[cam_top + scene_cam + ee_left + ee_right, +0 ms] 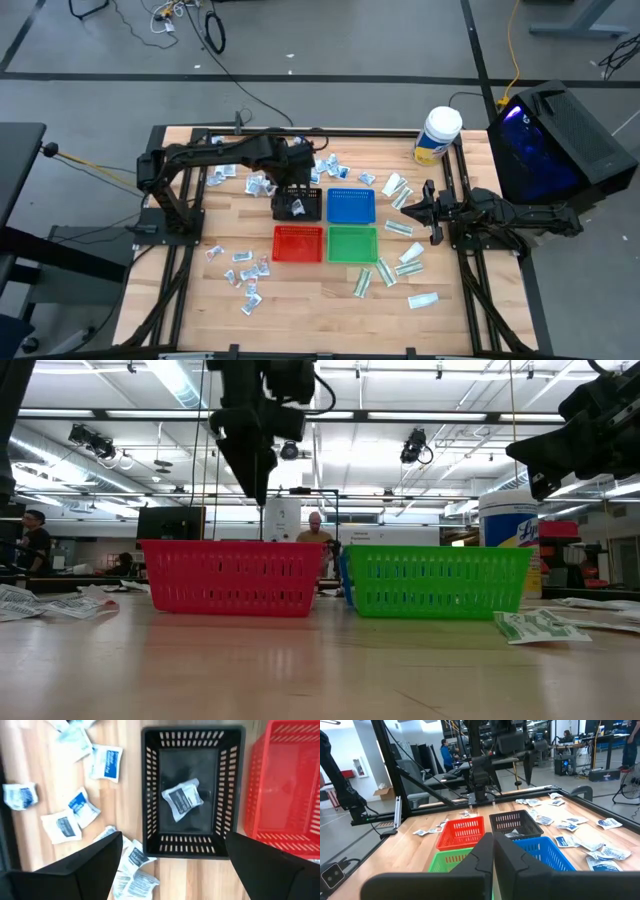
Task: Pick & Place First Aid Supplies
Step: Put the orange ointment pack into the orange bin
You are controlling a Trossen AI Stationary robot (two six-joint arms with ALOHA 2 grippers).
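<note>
One small white packet with dark print [183, 799] lies flat inside the black mesh tray [150, 795]; other white packets [106, 763] lie scattered beside it.

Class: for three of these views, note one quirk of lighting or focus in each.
Low view: ceiling strip lights glare, so the left arm is a silhouette. Left wrist view: the own fingers blur; the packet in the black tray stays legible. High view: blue glow on the black box.

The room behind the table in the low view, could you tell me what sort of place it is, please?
Probably a robotics lab or open workshop: exposed ceiling ducts and strip lights, desks with computers behind, and people working beyond the wooden table.
</note>
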